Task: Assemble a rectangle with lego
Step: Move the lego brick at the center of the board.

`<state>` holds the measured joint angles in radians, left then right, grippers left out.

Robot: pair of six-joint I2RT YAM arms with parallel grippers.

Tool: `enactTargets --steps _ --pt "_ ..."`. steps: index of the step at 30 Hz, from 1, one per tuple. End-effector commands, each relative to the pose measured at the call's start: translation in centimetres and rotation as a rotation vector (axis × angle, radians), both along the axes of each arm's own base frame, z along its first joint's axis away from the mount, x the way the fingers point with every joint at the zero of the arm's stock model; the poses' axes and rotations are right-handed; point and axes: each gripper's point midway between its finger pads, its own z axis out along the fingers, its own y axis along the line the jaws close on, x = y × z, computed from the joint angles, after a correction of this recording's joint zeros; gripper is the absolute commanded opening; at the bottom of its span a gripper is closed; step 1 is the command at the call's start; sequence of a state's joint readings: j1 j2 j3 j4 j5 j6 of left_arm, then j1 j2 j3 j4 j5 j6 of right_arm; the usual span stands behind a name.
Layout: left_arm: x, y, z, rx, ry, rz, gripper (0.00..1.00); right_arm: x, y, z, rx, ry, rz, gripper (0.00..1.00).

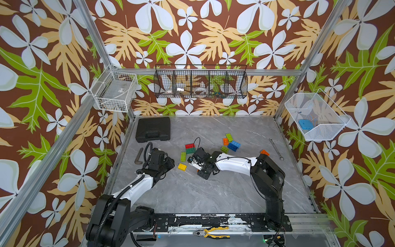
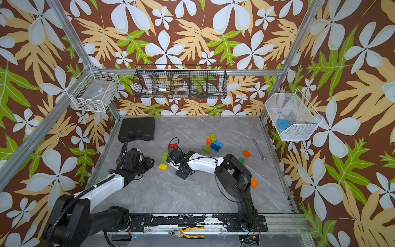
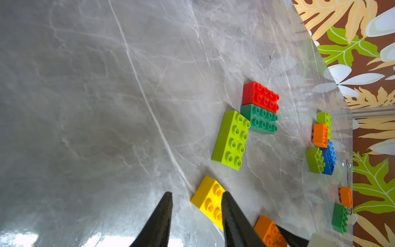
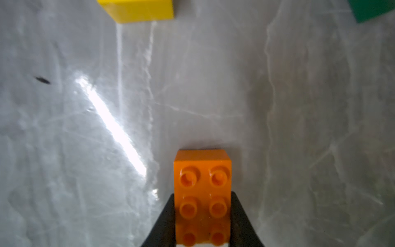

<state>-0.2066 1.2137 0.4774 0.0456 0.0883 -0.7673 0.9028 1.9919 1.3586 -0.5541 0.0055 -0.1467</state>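
Marble table (image 3: 85, 85) | right fingers (image 4: 164, 224) clamp orange brick (image 4: 202, 171) | left fingers (image 3: 160, 220) slightly apart, yellow brick (image 3: 208, 198) beside

Both top views are bright and evenly lit from overhead. Colour on the wallpaper (image 1: 213, 32) is saturated, and the arms cast only soft, faint shadows on the grey table (image 1: 192, 192). The wide lens bends the metal posts (image 1: 93, 32) near the picture edges.

In the left wrist view the table shines pale, with blown-out white glare (image 3: 25, 237) along one edge. The red brick (image 3: 259, 96) is crisp there.

The right wrist view is hazy and soft overall. A hard white streak (image 4: 115, 126) of reflected light crosses the table. The orange brick (image 4: 202, 171) close to the lens is only roughly sharp, and the yellow brick (image 4: 139, 10) is out of focus.
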Motion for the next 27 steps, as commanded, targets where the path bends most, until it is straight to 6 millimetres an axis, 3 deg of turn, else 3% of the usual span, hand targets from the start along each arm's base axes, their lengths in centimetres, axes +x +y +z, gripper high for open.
enactTargets --steps 1,6,10,12,15,21,27 --pt "0.4 -0.4 0.4 -0.025 -0.019 -0.005 0.4 -1.1 1.3 -0.5 0.014 0.058 0.123 0.34" --pt "0.1 0.1 0.8 0.003 -0.026 -0.002 0.4 -1.1 1.2 -0.2 -0.008 0.063 0.167 0.4" --pt "0.0 0.3 0.9 0.008 -0.028 0.004 0.4 0.4 1.8 1.9 0.002 0.016 0.131 0.6" --pt "0.1 0.7 1.0 0.015 -0.027 0.013 0.4 0.9 3.4 3.7 0.068 0.006 0.104 0.68" --pt "0.1 1.9 1.2 0.026 -0.025 0.052 0.41 1.5 6.2 5.4 0.167 -0.019 0.061 0.69" --pt "-0.7 5.4 1.3 0.002 -0.034 0.173 0.4 3.3 10.3 3.7 0.2 -0.019 0.031 0.66" --pt "-1.0 5.4 1.4 -0.005 -0.031 0.164 0.4 4.4 12.6 1.9 0.221 0.0 0.029 0.62"
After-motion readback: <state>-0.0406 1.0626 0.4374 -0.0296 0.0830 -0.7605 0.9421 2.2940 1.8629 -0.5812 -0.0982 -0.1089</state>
